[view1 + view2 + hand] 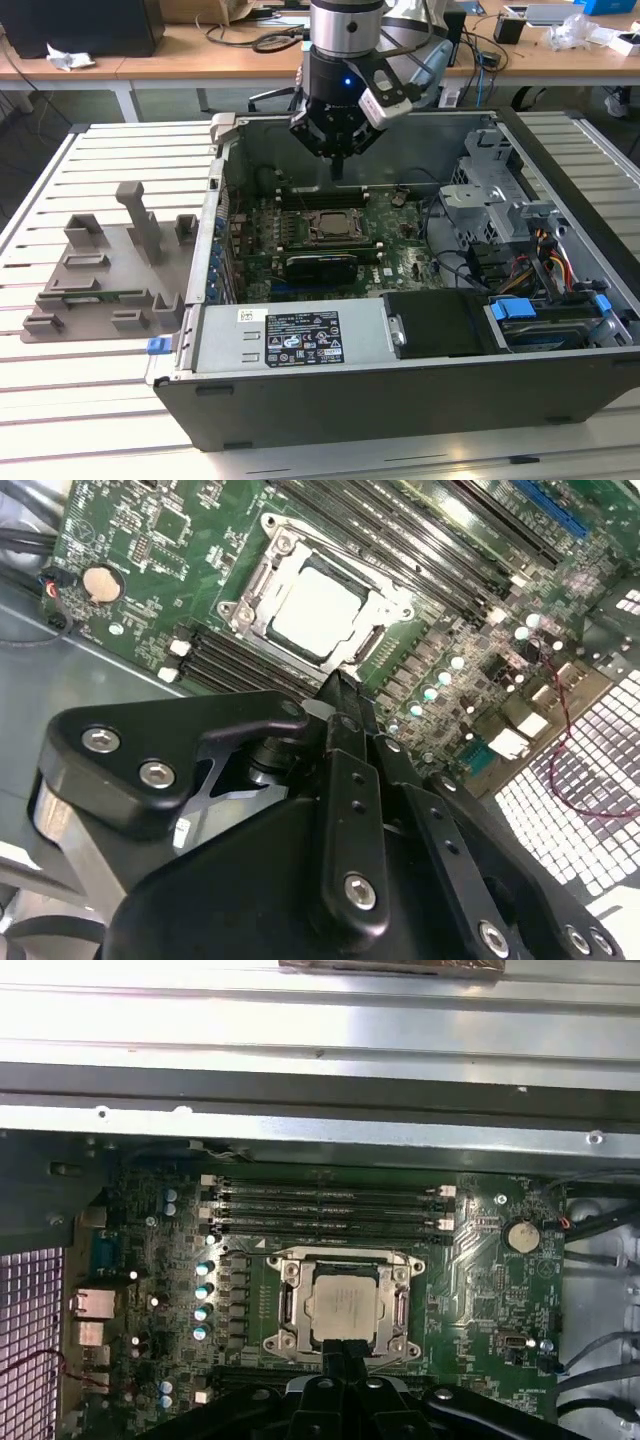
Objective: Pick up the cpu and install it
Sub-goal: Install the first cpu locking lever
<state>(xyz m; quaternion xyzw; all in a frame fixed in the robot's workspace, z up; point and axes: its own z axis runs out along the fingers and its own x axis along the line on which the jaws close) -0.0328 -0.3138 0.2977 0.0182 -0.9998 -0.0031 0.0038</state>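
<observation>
The cpu [335, 225] lies flat inside the socket frame [312, 212] on the green motherboard, within the open computer case. Its silvery top shows in both wrist views [318, 612] [345, 1305], with the metal frame [288, 1300] around it. My gripper [337, 172] hangs above the board, a little behind the socket in the exterior view and apart from the chip. Its black fingers are shut together with nothing between them, and their tips [340, 685] [342, 1352] point toward the socket's edge.
A grey plastic tray [110, 270] with upright blocks sits on the slatted table at the exterior view's left. Inside the case are the power supply [290, 335], a drive cage [490, 190], coloured cables [550, 255] and memory slots [330, 1210].
</observation>
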